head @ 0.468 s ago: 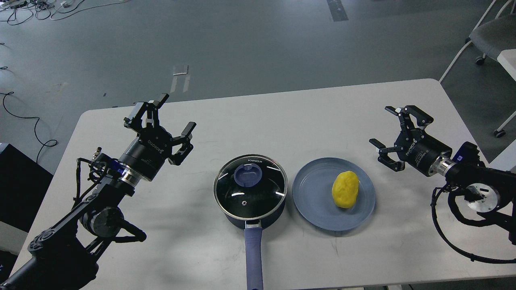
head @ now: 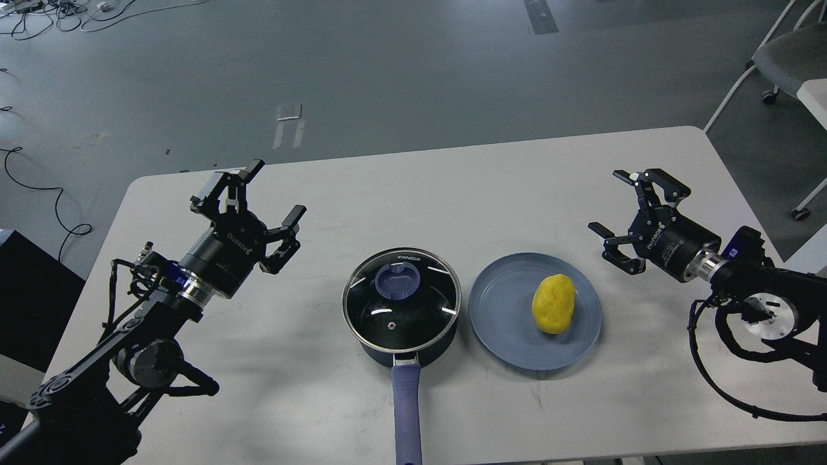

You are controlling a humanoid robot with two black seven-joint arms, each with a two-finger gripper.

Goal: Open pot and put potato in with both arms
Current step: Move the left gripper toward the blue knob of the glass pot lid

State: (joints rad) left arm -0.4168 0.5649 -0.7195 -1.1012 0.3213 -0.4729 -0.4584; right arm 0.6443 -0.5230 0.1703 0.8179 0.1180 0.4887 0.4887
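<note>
On the table [head: 452, 187]: 1 pot [head: 402, 307], 1 potato [head: 554, 303], 1 plate [head: 504, 323].

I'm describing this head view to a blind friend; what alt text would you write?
A lidded pot sits mid-table beside a blue plate holding a yellow potato. Two black robot arms reach in from the sides, the left gripper and right gripper both open and empty, well apart from both. Grey floor and a chair lie beyond the white table.
</note>
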